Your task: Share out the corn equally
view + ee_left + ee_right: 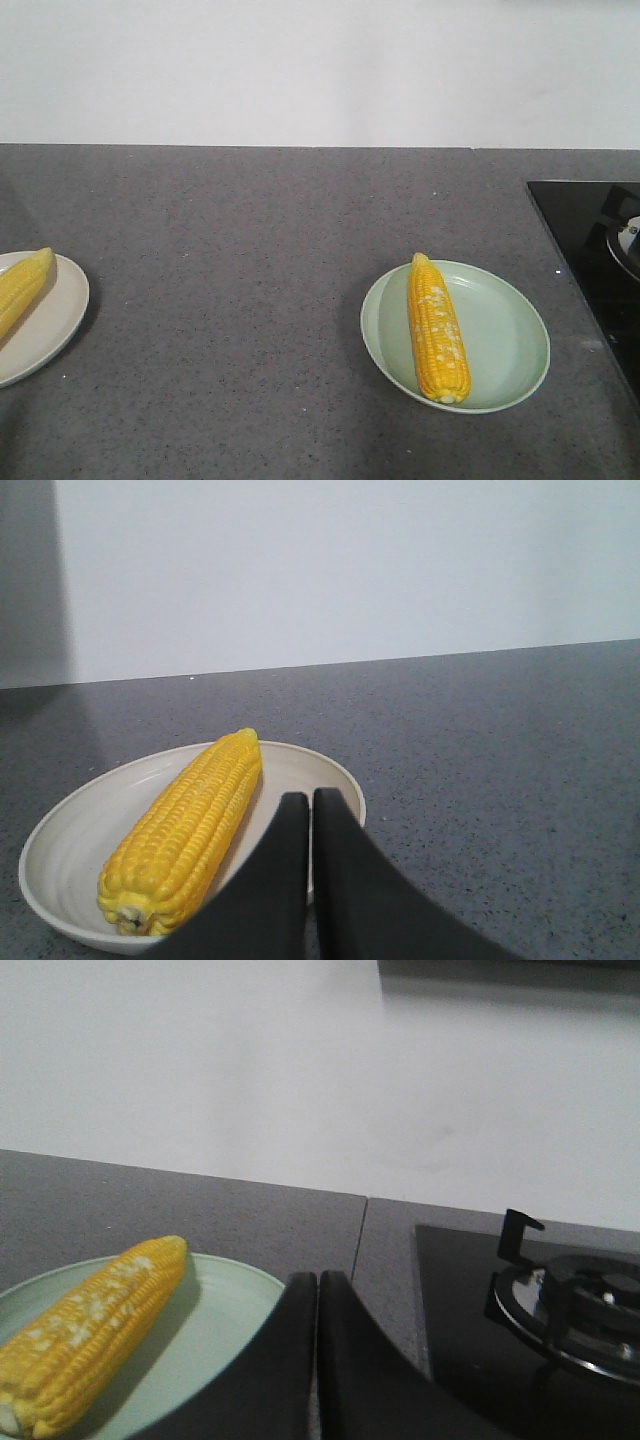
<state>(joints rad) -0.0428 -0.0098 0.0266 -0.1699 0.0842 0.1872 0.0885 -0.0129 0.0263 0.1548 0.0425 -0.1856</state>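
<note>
A dark grey speckled table runs back to a plain white wall. Toward the right of the front view sits a pale green plate, and one yellow corn cob lies on its left half, lengthwise, pointed tip toward the wall and blunt end at the near rim. Pale glossy patches show on its kernels. At the far left edge, partly cut off, is a cream plate with a second corn cob lying on it, tip pointing up and to the right. The two plates are well apart, with bare table between them. At the right edge is a black glass cooktop, a burner partly visible on it.

The left wrist view shows the left gripper just at the near right rim of the cream plate, its two black fingers pressed together with only a thin slit between them and nothing held. The cob lies just left of them, not touching.

The right wrist view shows the right gripper beside the right rim of the green plate, its fingers likewise closed together and empty, with the cob off to the left and the burner to the right.
</note>
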